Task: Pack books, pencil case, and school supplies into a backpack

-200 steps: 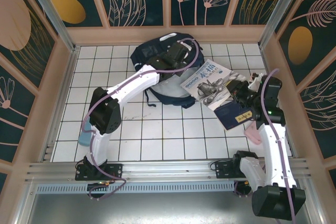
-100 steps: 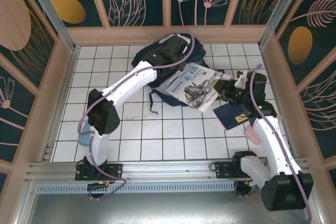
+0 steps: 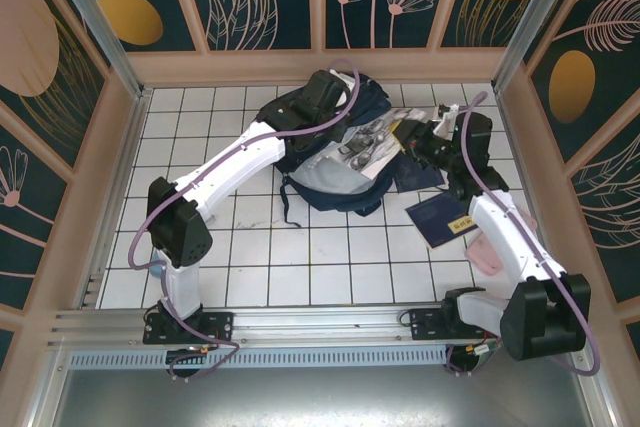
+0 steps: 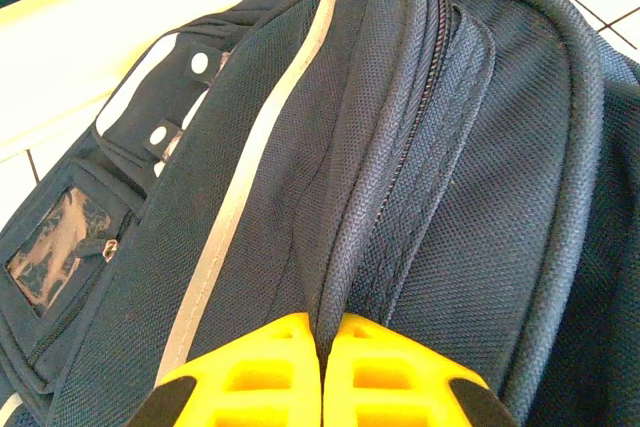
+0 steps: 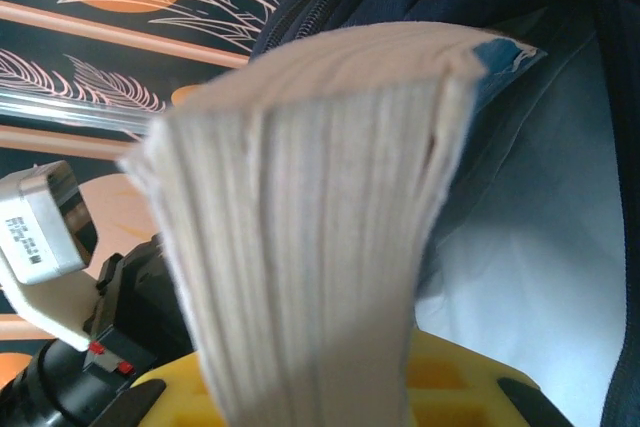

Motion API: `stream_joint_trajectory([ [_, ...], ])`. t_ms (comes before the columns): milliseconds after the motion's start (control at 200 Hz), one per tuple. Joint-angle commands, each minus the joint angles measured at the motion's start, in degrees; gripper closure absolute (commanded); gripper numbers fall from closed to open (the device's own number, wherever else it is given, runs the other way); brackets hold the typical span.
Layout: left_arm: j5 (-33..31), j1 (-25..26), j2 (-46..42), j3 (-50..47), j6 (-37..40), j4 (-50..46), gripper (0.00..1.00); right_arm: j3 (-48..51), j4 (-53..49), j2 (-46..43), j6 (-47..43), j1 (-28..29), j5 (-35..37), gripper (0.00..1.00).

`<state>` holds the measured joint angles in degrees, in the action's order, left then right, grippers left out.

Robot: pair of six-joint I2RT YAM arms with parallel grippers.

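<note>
Pinching the white-and-blue book [image 3: 366, 141], the right pincer [image 3: 418, 137] has carried it left to the mouth of the backpack [image 3: 345, 199], which the left pincer [image 4: 322, 337] pinches open. Insertion looks imminent

2 white arms [image 3: 240, 157] with black joints [image 3: 180, 232], purple cables [image 3: 356, 87] and yellow claw fingers [image 4: 260, 372].

Navy backpack [image 3: 345, 197] open; white-blue book [image 3: 368, 142] tilted at mouth; navy book [image 3: 440, 217] flat.
</note>
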<state>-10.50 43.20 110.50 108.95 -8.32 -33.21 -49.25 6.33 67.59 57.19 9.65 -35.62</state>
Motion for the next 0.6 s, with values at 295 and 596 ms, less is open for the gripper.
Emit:
stream_joint_trajectory([
  [295,3.51,0.22,-3.14,1.17,-2.93,7.68,1.0,2.38,5.28,3.93,-0.22,3.25,13.99,1.0],
  [596,3.75,0.22,-4.49,0.89,-3.98,7.68,1.0,-0.92,13.51,14.18,1.03,8.9,17.36,1.0],
])
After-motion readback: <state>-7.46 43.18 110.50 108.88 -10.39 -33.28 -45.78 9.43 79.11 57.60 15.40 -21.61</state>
